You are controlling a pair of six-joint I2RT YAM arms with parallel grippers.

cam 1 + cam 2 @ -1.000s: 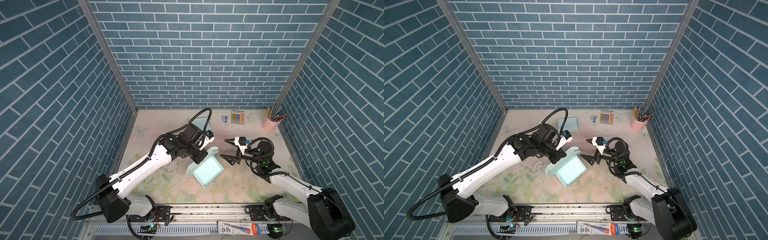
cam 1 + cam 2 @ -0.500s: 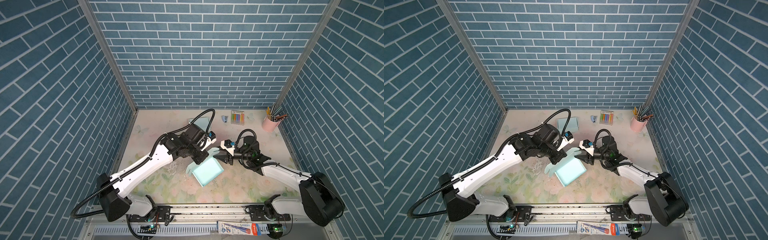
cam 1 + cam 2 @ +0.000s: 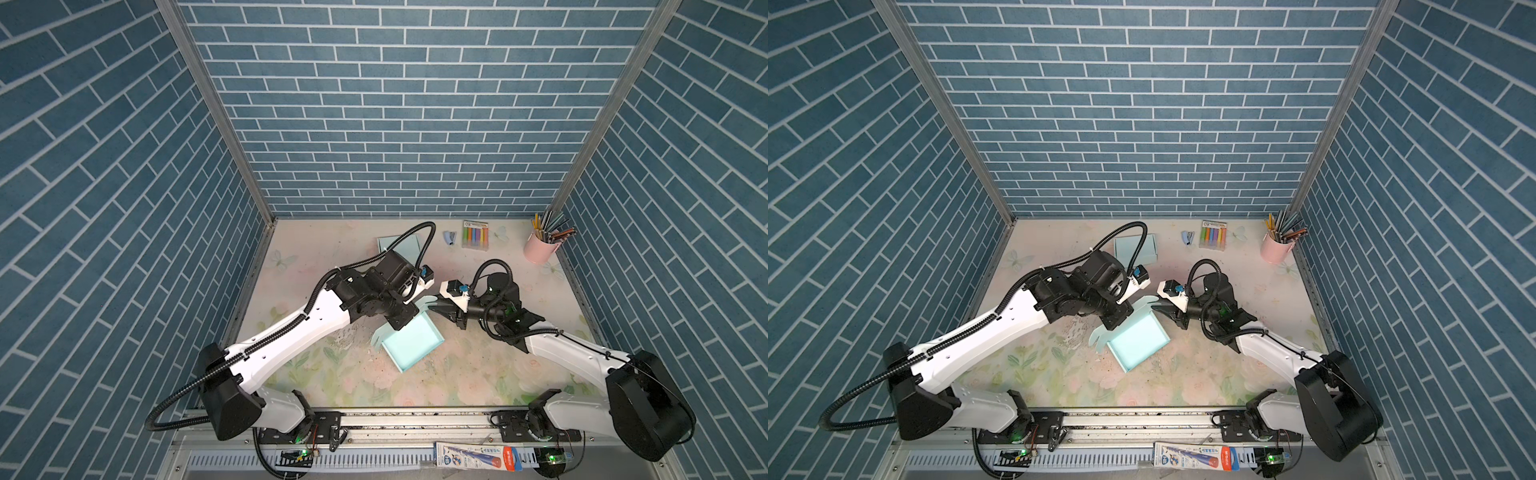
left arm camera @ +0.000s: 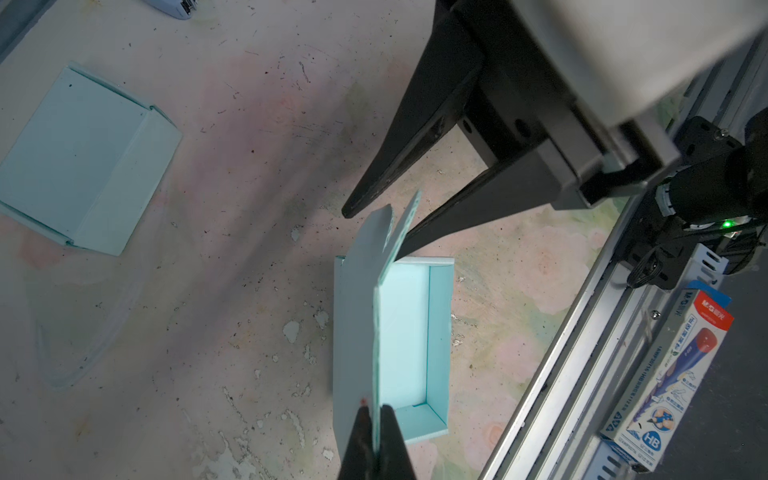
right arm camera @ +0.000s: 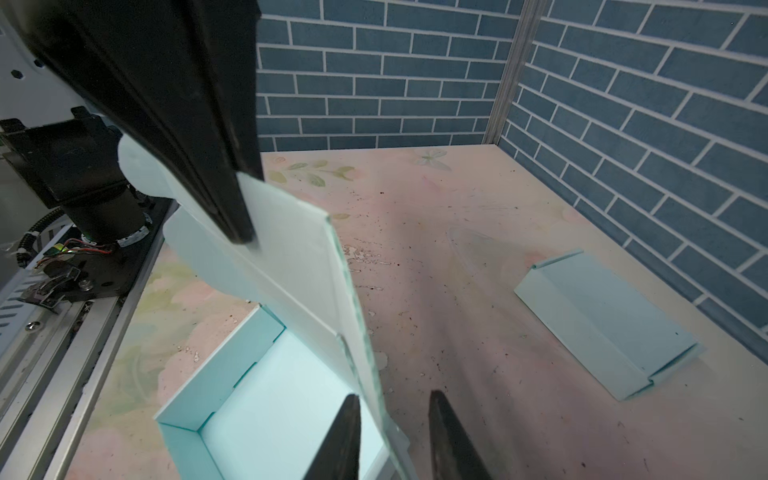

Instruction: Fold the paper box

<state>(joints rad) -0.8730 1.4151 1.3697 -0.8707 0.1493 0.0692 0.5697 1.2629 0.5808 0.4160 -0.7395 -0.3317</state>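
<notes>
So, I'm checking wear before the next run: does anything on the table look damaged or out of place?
Yes: the floral mat is flaked, with pale chipped patches beside the paper box. A pencil carton also lies on the front rail, off the mat.

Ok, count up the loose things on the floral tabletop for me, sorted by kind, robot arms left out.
Light blue paper box: 2, one near the middle, one at the back
Small blue stapler: 1
Pack of coloured markers: 1
Pink cup of pencils: 1
Total: 5
</notes>
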